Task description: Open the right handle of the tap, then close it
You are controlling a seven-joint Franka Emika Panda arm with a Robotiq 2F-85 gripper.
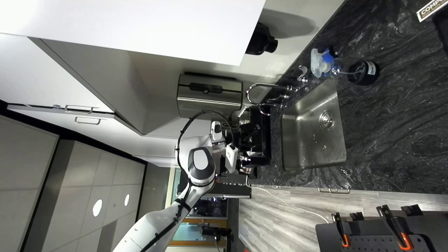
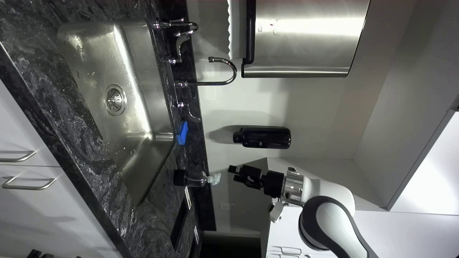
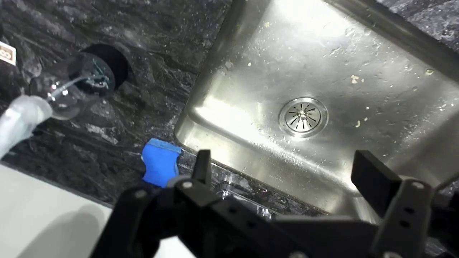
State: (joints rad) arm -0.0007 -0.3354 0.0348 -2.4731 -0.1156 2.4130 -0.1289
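Above the desk (image 3: 168,53), tool (image 3: 282,161) points down, fingers (image 3: 374,181) spread well apart. The tap (image 2: 208,83) stands between sink (image 2: 93,64) and wall (image 2: 222,100), spout arched, a lever (image 2: 193,117) on either side (wrist view: partly hidden behind the tool). Blue sponge (image 3: 160,163) lies just beside the sink's corner; spray bottle (image 2: 194,178) stands upright beyond it, well apart from the tap.

Sink (image 3: 287,68) glare clips in wrist view; dark bottle (image 2: 266,137) shadows wall (image 2: 233,102); ceiling lights (image 1: 97,207) blown out.
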